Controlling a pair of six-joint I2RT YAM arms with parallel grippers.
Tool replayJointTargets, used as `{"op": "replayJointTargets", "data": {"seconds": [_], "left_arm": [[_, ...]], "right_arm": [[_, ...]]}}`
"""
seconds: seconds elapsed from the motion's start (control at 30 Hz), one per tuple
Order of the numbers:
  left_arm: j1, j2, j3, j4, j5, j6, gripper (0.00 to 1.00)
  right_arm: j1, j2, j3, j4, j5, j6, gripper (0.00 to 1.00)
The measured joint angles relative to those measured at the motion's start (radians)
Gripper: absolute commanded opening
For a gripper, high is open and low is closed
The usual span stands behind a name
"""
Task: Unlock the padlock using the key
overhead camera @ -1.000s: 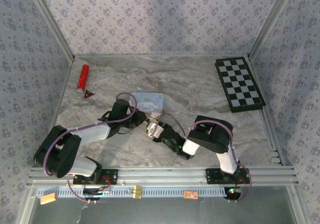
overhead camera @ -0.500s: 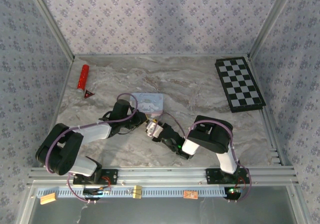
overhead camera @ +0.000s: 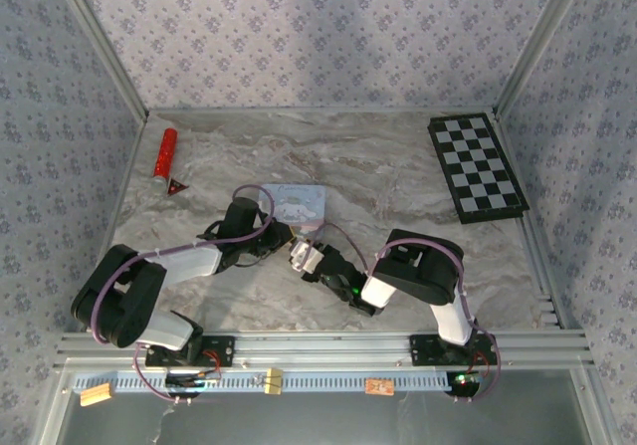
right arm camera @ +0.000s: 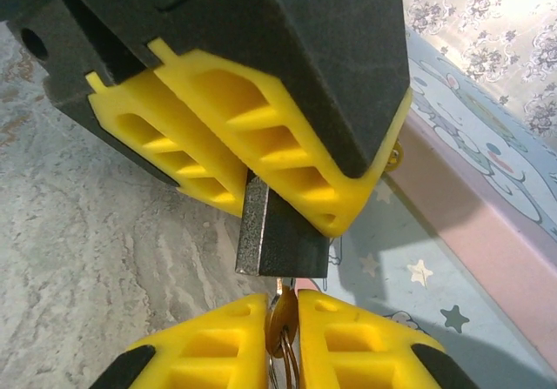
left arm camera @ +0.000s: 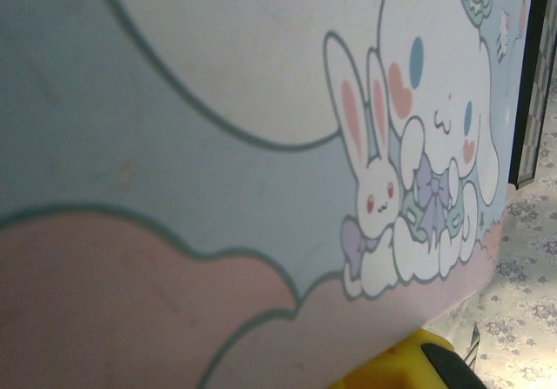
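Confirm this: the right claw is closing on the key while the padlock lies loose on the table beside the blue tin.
Wrong. The padlock is not loose on the table: the left claw clamps it, as the right wrist view shows. The right claw is indeed closing on the key, beside the blue tin.

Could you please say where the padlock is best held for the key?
Clamp the padlock across its flat sides, from the end away from the key, as the left gripper does; the squared body should seat firmly, leaving the key end free.
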Motion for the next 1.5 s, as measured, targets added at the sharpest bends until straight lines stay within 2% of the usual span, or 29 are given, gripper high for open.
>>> {"op": "replayJointTargets", "data": {"seconds": [0.17,0.4,0.7,0.77,1.03,1.1,1.27,1.5], "left_arm": [[0.000,0.000,0.000,0.005,0.000,0.000,0.05],[0.000,0.002,0.000,0.039,0.011,0.012,0.04],[0.007,0.057,0.029,0.068,0.022,0.051,0.06],[0.009,0.072,0.030,0.079,0.027,0.057,0.09],[0.011,0.099,0.032,0.103,0.040,0.096,0.40],[0.014,0.094,0.038,0.087,0.037,0.116,0.46],[0.036,0.011,0.091,-0.073,-0.017,0.185,0.50],[0.145,-0.118,0.118,-0.261,-0.091,0.285,0.52]], "right_arm": [[-0.001,-0.026,0.009,-0.055,-0.008,0.050,0.09],[-0.018,-0.106,0.013,-0.181,-0.043,0.206,0.04],[-0.098,-0.151,0.033,-0.296,-0.204,0.498,0.00],[-0.106,-0.156,0.039,-0.322,-0.229,0.549,0.00],[-0.111,-0.189,0.056,-0.414,-0.275,0.685,0.00],[-0.117,-0.207,0.070,-0.454,-0.286,0.714,0.00],[-0.142,-0.237,0.101,-0.539,-0.326,0.787,0.00],[-0.154,-0.242,0.098,-0.592,-0.364,0.842,0.00]]}}
